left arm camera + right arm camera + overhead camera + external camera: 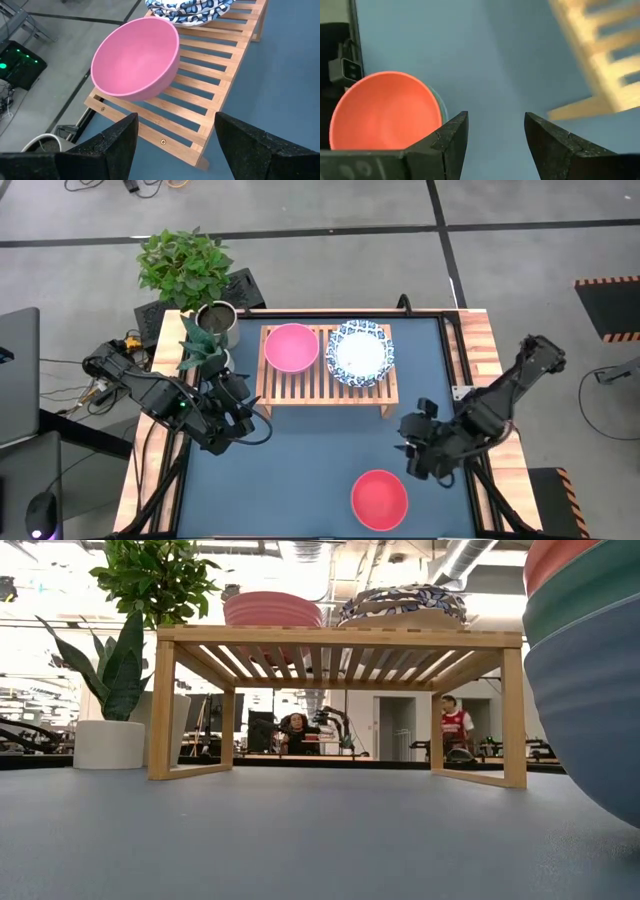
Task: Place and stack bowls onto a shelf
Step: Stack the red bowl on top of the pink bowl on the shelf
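The light-wood shelf [328, 385] stands at the table's far middle. A pink bowl [291, 347] rests upright on its left half, and a stack of white bowls with blue patterned rims [361, 352] on its right half. A stack with a red bowl on top [379, 499] stands near the front edge. The low view shows it as red over green over blue [590, 670]. My left gripper [240, 418] is open and empty, near the shelf's left front corner, facing the pink bowl [137, 57]. My right gripper [412, 452] is open and empty, just beyond the red stack [387, 110].
A spiky-leaved plant in a white pot [217, 323] and a leafy plant in a white pot [110, 743] stand at the table's far left, beside the shelf. Bare blue tabletop [300, 470] lies between shelf and front edge. People [455, 725] show in the room behind.
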